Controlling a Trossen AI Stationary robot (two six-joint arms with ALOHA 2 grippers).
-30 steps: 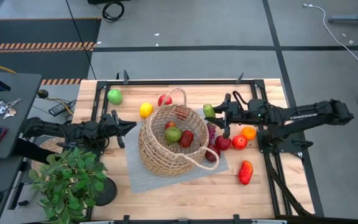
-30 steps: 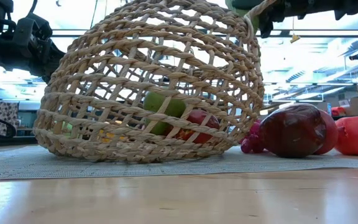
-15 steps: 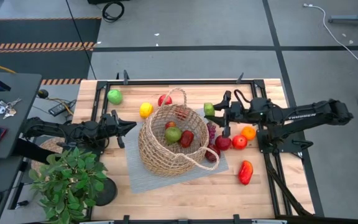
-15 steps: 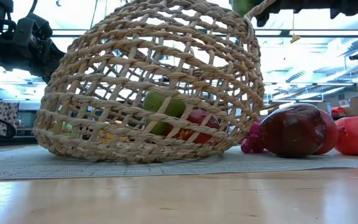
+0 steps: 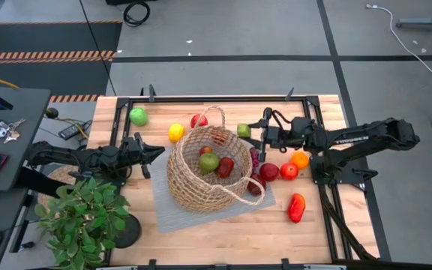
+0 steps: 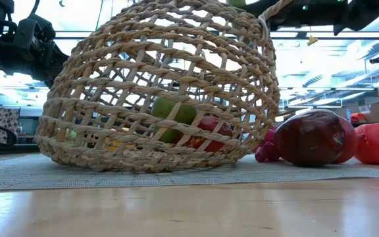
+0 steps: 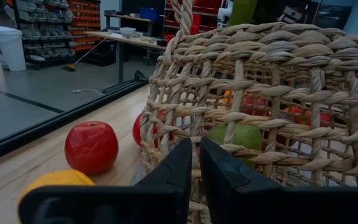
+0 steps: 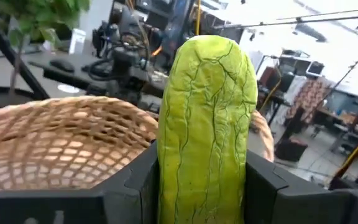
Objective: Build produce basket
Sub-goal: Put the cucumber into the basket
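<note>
The round woven tan wicker basket with two looped handles is sitting on the grey ribbed mat at the middle of the pale wooden worktop, and appears to be leaning toward the right arm. Inside it a green apple and a dark red pepper are lying side by side, with further red pieces showing near the far rim. The right hand is hovering just beside the basket's far right rim, clenched on a ribbed, leafy green toy vegetable; in the right wrist view that vegetable is standing upright between the two dark fingers, with the basket's weave below and beyond it. The left hand is held well above the worktop at the basket's left side, its fingers pressed together with nothing between them, tips right at the weave. Outside the basket, a yellow lemon and a red apple are lying near its far left side; a bright green apple is lying well apart near the far left corner. To the right, a dark red apple, a red tomato-like fruit and an orange are clustered together, and a long red pepper is lying alone nearer the front. A leafy potted plant is standing at the front left corner.
</note>
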